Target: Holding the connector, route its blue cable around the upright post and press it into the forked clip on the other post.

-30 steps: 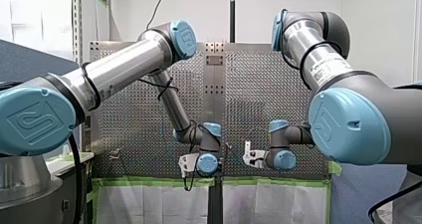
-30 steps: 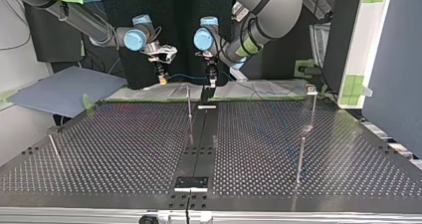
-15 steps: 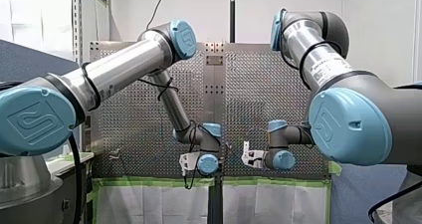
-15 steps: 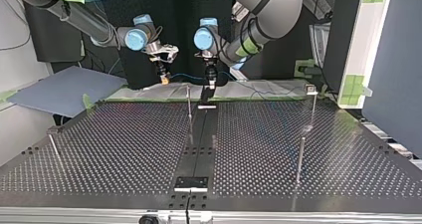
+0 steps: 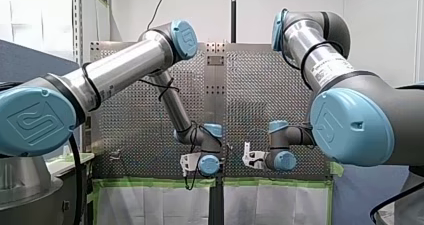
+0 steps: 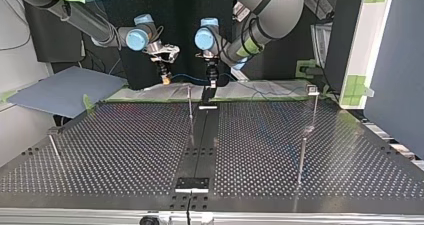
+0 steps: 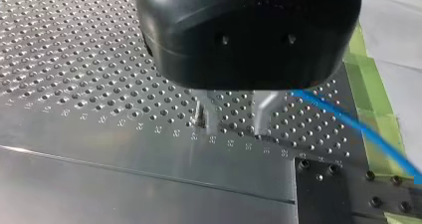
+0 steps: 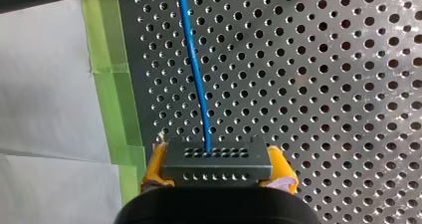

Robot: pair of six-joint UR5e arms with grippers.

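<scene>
Front view: bright, even rm light, white wall behind. Long highlights on left arm's metal tube [image 5: 125, 67], soft sheen on blue joint cap [image 5: 30, 120].
Top view: dimmer, black backdrop behind arms. Desk [image 6: 115, 145] dark w/ pale sheen twd far edge; thin post [image 6: 190, 105] glints.
Left wrist view: strong glare across desk plate, soft reflections on black casing of left hand [image 7: 234, 128], shadow at its fingers' feet.
Right wrist view: flat light, holes read dark, green tape [image 8: 107, 74] & white sheet [image 8: 45, 84] bright.
</scene>
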